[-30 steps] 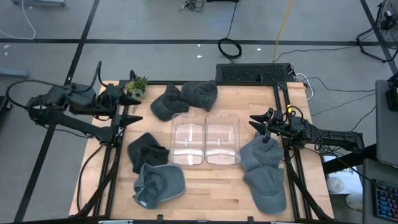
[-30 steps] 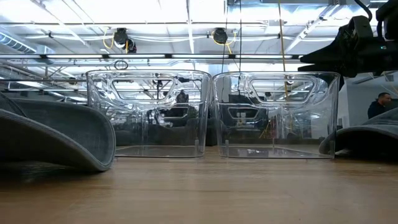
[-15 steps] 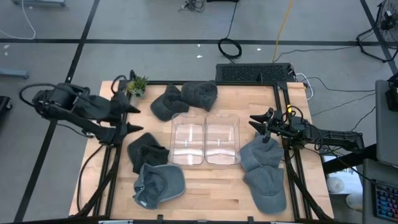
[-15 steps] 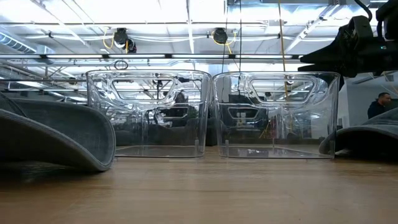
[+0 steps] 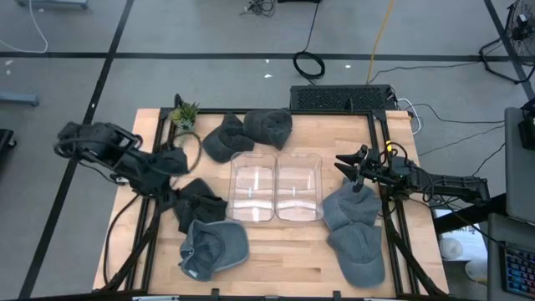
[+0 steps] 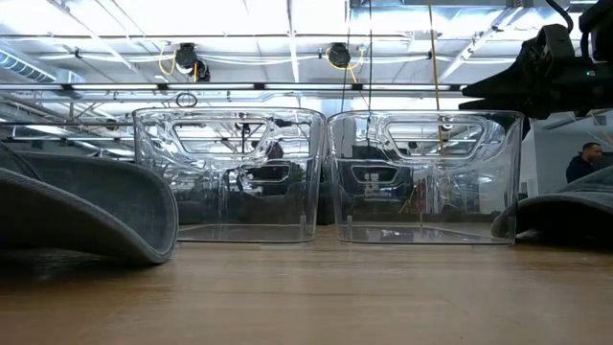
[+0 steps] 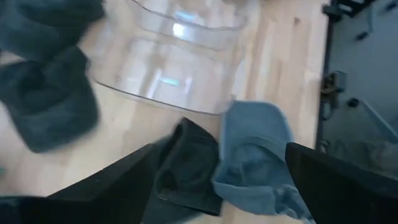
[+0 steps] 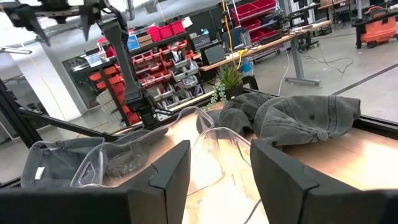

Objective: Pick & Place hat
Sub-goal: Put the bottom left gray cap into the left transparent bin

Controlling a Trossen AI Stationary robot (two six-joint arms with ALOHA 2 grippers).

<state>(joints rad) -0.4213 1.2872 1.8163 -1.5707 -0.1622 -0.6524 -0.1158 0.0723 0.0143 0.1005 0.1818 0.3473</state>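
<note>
We count six hats on the table: two dark grey ones at the far edge [image 5: 221,136] [image 5: 269,125], one black hat [image 5: 199,203] and one blue-grey hat [image 5: 213,248] on the left side, and two grey hats on the right [image 5: 351,206] [image 5: 358,252]. We see two clear bins [image 5: 252,186] [image 5: 299,186] side by side in the middle, and one small potted plant [image 5: 185,115] at the far left corner.
</note>
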